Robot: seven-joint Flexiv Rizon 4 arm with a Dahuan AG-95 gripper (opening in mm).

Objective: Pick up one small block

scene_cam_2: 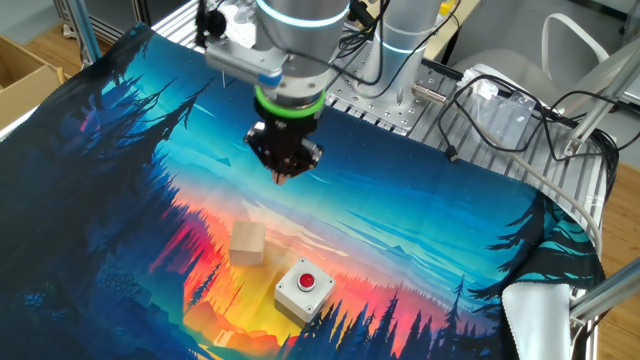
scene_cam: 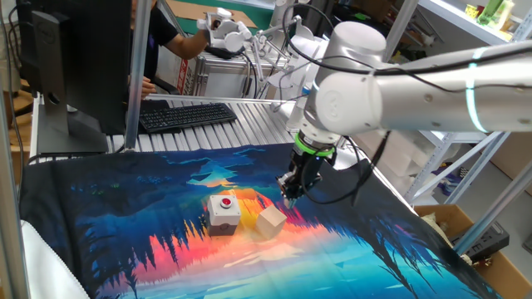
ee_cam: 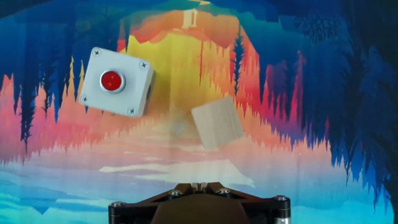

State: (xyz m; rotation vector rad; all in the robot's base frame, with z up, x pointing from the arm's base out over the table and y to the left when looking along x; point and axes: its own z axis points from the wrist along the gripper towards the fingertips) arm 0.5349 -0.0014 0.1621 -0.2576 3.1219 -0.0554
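The small block (scene_cam: 271,222) is a plain light-tan wooden cube resting on the colourful cloth, also seen in the other fixed view (scene_cam_2: 248,243) and the hand view (ee_cam: 216,123). My gripper (scene_cam: 290,198) hangs above the cloth, up and slightly behind the block, apart from it; it also shows in the other fixed view (scene_cam_2: 284,175). Its fingertips are pressed together with nothing between them. In the hand view only the very tips (ee_cam: 200,185) show at the bottom edge, closed.
A grey box with a red round button (scene_cam: 223,212) stands on the cloth just left of the block, also in the hand view (ee_cam: 116,81). A keyboard (scene_cam: 186,115) and monitor (scene_cam: 71,58) sit behind the cloth on the slatted table.
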